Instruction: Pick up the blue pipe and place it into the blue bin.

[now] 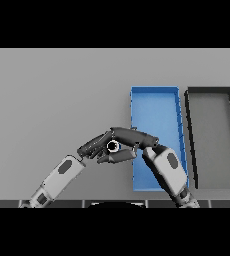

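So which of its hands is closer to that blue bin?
The right. The right hand reaches across the blue bin's left edge, its forearm over the bin. The left hand lies farther left, off the bin, meeting the right hand's fingertips.

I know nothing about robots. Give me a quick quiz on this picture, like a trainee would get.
1. Fill in: the blue bin stands to the ___ of the dark bin.
2. Where do the left robot hand and right robot hand meet? A) over the dark bin B) by the blue bin's left edge C) at the table's far edge
3. True or false: the pipe lies in the blue bin.
Key: 1 left; 2 B; 3 false.
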